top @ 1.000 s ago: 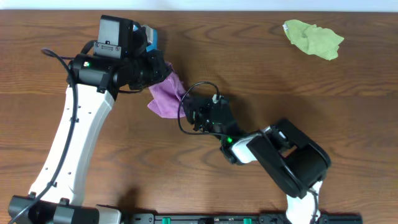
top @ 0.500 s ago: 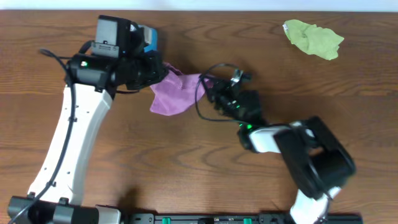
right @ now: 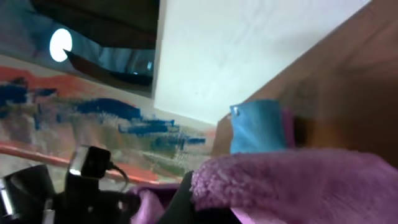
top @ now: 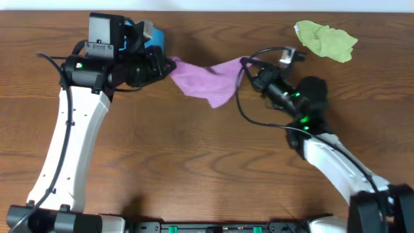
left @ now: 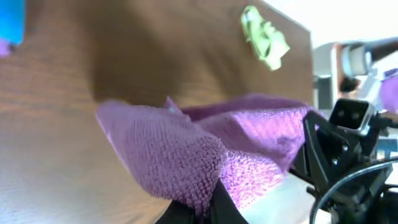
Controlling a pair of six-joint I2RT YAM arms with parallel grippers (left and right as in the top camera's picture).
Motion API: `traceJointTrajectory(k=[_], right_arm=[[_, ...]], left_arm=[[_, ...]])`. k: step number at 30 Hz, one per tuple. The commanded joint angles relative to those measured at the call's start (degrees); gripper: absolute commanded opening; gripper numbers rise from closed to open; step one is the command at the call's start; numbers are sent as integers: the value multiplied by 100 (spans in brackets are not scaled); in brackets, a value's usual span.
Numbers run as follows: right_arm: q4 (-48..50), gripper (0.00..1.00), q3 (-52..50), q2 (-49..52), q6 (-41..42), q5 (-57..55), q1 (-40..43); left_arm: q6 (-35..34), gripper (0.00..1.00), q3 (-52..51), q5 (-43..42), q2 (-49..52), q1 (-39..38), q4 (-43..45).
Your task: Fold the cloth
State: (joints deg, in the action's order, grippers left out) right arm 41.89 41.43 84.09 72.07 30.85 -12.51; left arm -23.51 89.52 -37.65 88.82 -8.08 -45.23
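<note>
Now | left tool (top: 169,63): clamped on cloth (top: 210,79) corner | right tool (top: 245,63): clamped on opposite corner | cloth stretched between

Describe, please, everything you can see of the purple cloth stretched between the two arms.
The cloth is magenta and looks like microfibre, with a fuzzy, looped pile. It is spread between the left pincer and the right pincer, each shut on a corner, over the far part of the table. Its top edge sags slightly and the rest hangs to a point. Whether that tip touches the wood cannot be told.
</note>
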Motion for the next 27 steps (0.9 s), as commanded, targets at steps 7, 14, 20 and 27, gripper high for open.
traceJointTrajectory(k=[7, 14, 20, 27], right_arm=[[-1967, 1, 1366, -37, -1753, 107, 529], [-2522, 1, 2142, 387, -2328, 166, 855], [-2579, 1, 2319, 820, -2531, 479, 857], [-3001, 1, 2319, 817, -2846, 699, 831]], left_arm=[[-542, 6, -22, -76, 553, -133, 1224], [-837, 6, -20, -138, 1034, -116, 2177], [-822, 6, -20, -107, 1071, -109, 2312], [-162, 6, -22, 227, 1126, -122, 1314]])
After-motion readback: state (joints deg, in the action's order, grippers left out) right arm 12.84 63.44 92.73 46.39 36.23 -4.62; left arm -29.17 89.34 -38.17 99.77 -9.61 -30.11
